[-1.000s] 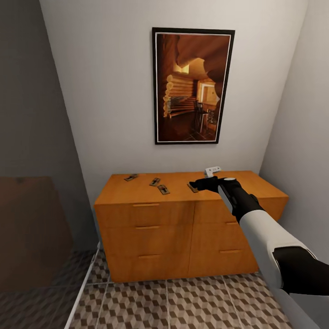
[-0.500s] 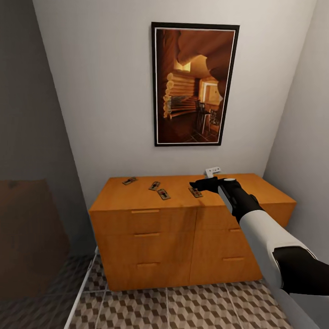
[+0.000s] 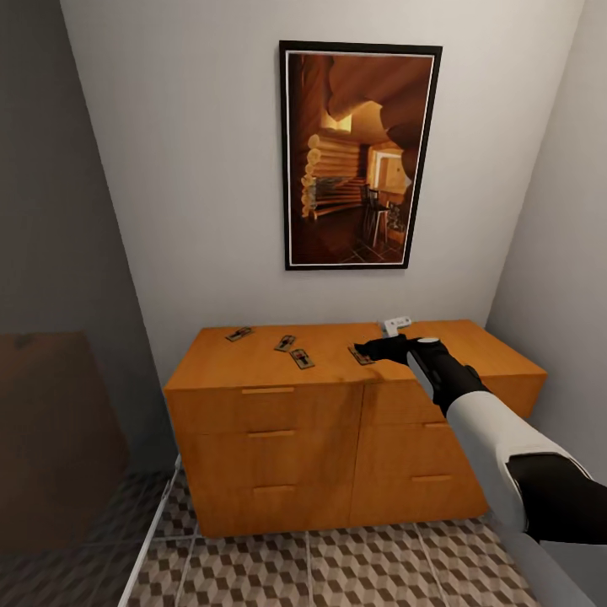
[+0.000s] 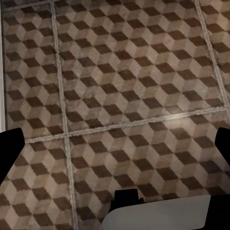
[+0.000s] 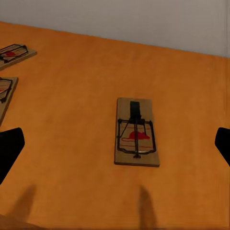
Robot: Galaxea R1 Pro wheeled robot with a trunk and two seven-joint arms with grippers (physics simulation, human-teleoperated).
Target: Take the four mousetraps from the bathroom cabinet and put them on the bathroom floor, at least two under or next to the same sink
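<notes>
Four traps on the cabinet, right hand above the rightmost.

Left to right on the cabinet [image 3: 278, 371] top lie trap one [image 3: 239, 335], trap two [image 3: 285, 343], trap three [image 3: 302, 359] and trap four [image 3: 361, 357], all flat and apart. The right hand [image 3: 364, 348] hovers over trap four, fingers spread wide and empty. The left hand [image 4: 115, 143], also wide open, faces the tiled floor [image 4: 120, 72].

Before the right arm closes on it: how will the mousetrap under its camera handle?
The mousetrap is a thin flat board, so probably stiff and light. Lying flush on the cabinet, it offers little edge, so it may slide rather than lift. Its wire parts look delicate. The right end effector hovers open above it.
</notes>
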